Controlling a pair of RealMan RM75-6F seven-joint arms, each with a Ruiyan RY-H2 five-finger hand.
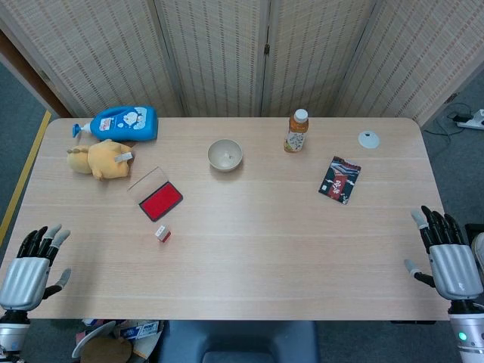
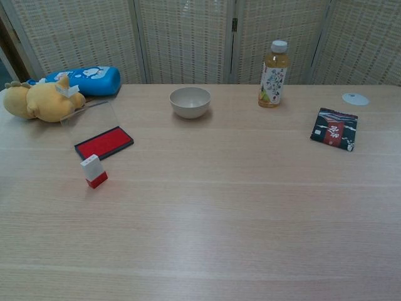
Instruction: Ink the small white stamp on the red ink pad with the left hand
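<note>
The small white stamp (image 1: 162,233) (image 2: 93,170) with a red base stands on the table, just in front of the red ink pad (image 1: 160,201) (image 2: 104,142). The pad lies open, its clear lid (image 1: 144,183) (image 2: 88,119) tipped back. My left hand (image 1: 32,265) hovers at the table's near left corner, fingers spread, holding nothing, well to the left of the stamp. At the near right edge my right hand (image 1: 446,255) is likewise spread and empty. Neither hand shows in the chest view.
A yellow plush toy (image 1: 100,159) (image 2: 41,100) and a blue bottle (image 1: 121,122) (image 2: 84,79) lie at the far left. A white bowl (image 1: 224,154) (image 2: 190,101), a drink bottle (image 1: 296,131) (image 2: 274,74), a dark packet (image 1: 339,180) (image 2: 335,128) and a white cap (image 1: 368,138) (image 2: 355,98) sit further right.
</note>
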